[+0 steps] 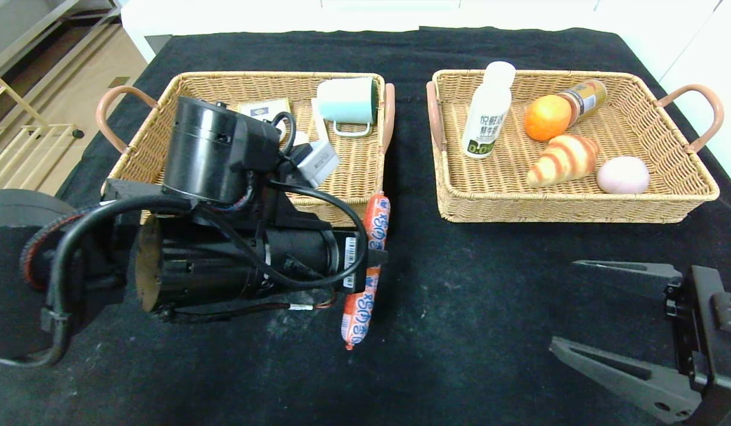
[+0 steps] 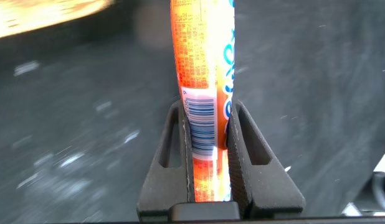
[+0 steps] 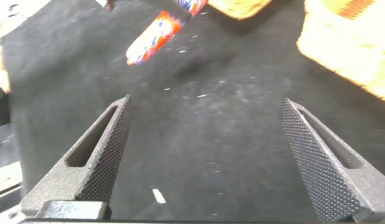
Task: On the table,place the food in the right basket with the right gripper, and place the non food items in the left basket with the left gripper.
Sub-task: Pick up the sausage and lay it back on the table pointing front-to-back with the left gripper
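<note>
An orange sausage stick point(image 1: 360, 307) in a printed wrapper hangs lengthwise in front of the left basket point(image 1: 223, 80). My left gripper point(image 1: 374, 257) is shut on its middle. The left wrist view shows both fingers point(image 2: 242, 149) pressed against the sausage point(image 2: 202, 50) near its barcode, with my left gripper point(image 2: 208, 106) over the black cloth. My right gripper point(image 1: 569, 305) is open and empty at the front right, low over the table. In the right wrist view my right gripper point(image 3: 205, 106) has its jaws wide apart, with the sausage end point(image 3: 156, 37) farther off.
The left basket holds a mint mug point(image 1: 347, 100) and a small box point(image 1: 264, 109). The right basket point(image 1: 578, 207) holds a milk bottle point(image 1: 486, 112), an orange point(image 1: 546, 117), a can point(image 1: 587, 97), a croissant point(image 1: 563, 160) and a pink bun point(image 1: 622, 175).
</note>
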Controlling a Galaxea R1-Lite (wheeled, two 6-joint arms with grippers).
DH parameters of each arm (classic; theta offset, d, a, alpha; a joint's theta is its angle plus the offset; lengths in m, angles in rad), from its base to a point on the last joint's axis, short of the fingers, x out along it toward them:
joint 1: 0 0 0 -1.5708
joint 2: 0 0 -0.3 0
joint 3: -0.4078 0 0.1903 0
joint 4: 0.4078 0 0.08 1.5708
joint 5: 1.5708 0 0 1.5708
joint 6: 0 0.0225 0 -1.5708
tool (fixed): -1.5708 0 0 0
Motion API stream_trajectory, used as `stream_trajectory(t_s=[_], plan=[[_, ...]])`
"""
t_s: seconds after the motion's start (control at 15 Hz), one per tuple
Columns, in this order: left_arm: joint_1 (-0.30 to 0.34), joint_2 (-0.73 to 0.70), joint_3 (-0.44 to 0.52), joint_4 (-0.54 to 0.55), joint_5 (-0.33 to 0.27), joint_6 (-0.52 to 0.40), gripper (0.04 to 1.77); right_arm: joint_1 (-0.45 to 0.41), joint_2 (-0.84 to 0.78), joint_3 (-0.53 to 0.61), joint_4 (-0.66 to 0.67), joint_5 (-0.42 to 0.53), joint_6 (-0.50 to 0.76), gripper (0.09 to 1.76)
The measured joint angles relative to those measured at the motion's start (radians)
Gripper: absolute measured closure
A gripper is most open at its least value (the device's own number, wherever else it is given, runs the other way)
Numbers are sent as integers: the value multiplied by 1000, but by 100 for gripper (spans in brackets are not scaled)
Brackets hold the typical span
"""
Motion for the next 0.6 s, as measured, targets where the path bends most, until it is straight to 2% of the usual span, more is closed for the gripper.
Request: stream_trajectory(t_s=[0.2, 0.47, 0.6], plan=[[-69, 67, -71, -2, 23, -52, 141, -18, -2, -6, 0, 0, -2, 14], [-103, 145, -128, -2, 29, -60, 141, -41, -6, -14, 0, 0, -3, 14], [-115, 183, -161, 0, 31, -96, 141, -43, -7, -16, 0, 0, -3, 14]])
